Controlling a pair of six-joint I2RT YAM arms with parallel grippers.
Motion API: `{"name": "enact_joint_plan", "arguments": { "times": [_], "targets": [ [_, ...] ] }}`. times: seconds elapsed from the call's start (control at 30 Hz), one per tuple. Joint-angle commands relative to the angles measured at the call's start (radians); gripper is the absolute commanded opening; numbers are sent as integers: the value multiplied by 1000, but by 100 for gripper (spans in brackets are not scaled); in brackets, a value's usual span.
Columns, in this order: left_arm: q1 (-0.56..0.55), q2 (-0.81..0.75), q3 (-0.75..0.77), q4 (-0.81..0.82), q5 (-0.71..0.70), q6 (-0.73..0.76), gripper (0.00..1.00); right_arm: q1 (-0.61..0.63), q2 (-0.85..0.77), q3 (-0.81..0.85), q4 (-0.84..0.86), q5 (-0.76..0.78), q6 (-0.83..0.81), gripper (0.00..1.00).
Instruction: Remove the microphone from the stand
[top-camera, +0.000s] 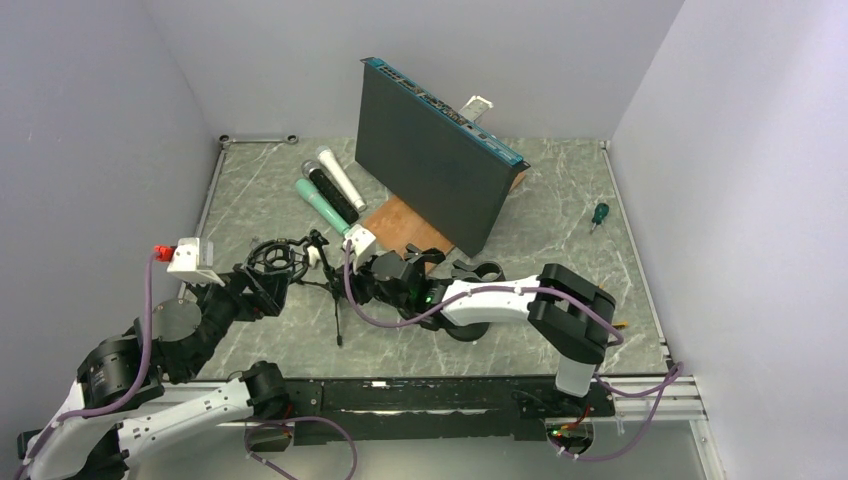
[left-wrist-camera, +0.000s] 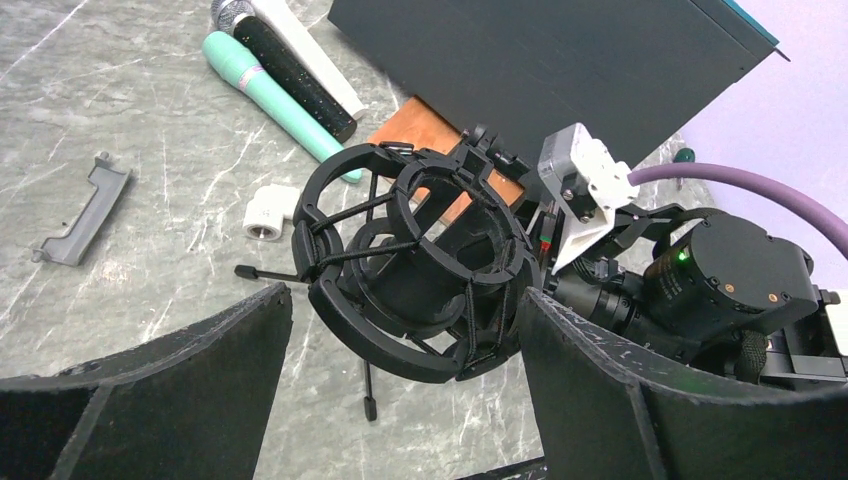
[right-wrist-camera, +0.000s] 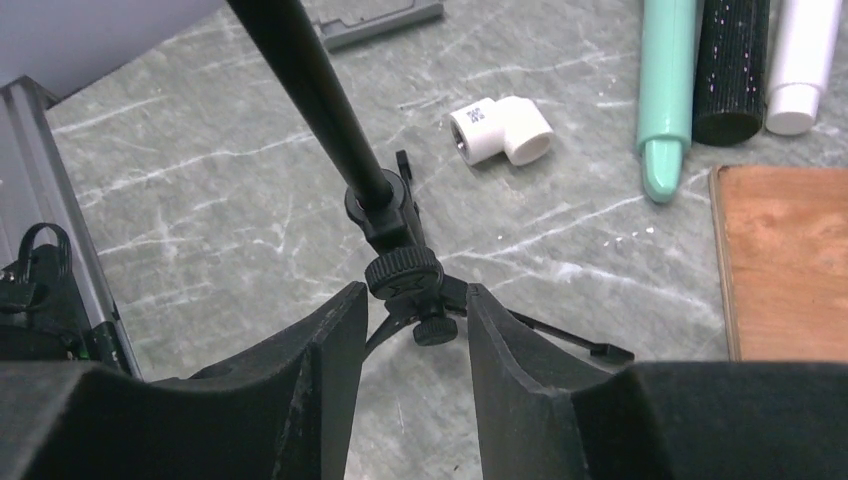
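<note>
left gripper (left-wrist-camera: 405, 300) holds its jaws wide on either side of the shock mount (left-wrist-camera: 330, 310) atop the stand (right-wrist-camera: 400, 270); the wooden board (left-wrist-camera: 405, 120) shows through its ring. right gripper (right-wrist-camera: 415, 300) has narrow jaws about the stand's hub, and i cannot tell if they grip it. 3 microphones (top-camera: 330, 192) lie side by side on the table (top-camera: 560, 230).

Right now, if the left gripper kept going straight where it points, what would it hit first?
Most likely the black shock mount on the stand, which sits straight ahead between the left gripper's open fingers. Depth is hard to judge.
</note>
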Motion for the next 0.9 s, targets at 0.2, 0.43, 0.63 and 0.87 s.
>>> {"name": "enact_joint_plan", "arguments": {
  "times": [0.2,0.43,0.63,0.87],
  "targets": [
    [-2,8,5,6,25,19,87,-7,19,-9,169,-18,-58,45],
    [-2,12,4,2,25,15,87,-10,32,-10,213,-21,-89,45],
    [-3,13,4,5,22,19,87,-12,36,-8,240,-32,-97,43],
    [-2,13,-1,3,23,16,87,-14,54,14,213,-34,-122,42]
  ]
}}
